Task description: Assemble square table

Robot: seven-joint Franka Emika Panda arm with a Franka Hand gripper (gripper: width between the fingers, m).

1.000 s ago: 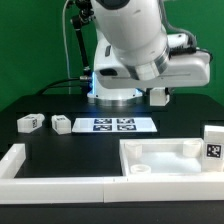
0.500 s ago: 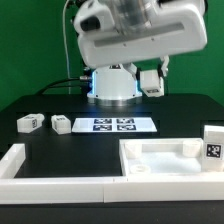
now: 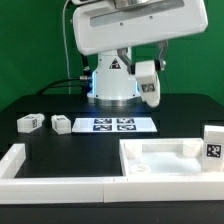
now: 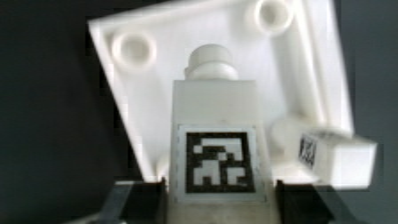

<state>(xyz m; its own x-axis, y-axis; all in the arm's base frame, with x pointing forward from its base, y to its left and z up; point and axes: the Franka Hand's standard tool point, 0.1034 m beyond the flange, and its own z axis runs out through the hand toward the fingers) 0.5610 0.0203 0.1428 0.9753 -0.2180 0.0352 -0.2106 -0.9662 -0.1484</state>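
Observation:
My gripper [image 3: 148, 94] hangs high above the table's back, shut on a white block leg [image 3: 147, 78] with a black-and-white tag. In the wrist view the leg [image 4: 215, 110] stands between my dark fingers [image 4: 135, 203], its round peg pointing away from me, and my gripper [image 4: 215, 208] closes on both its sides. The white square tabletop [image 3: 160, 152] lies at the front on the exterior view's right. In the wrist view the tabletop [image 4: 146, 80] lies beyond the leg, with two corner holes showing. Two loose legs [image 3: 28, 122] [image 3: 62, 124] lie at the exterior view's left.
The marker board [image 3: 118, 125] lies flat in the middle, before the robot base. Another tagged leg [image 3: 212, 141] stands at the tabletop's right edge and also shows in the wrist view [image 4: 333, 152]. A low white wall bar [image 3: 22, 160] runs along the front left.
The arm has swung upward and turned. My gripper with the leg has moved a little toward the exterior view's left and higher. The parts on the table have not moved.

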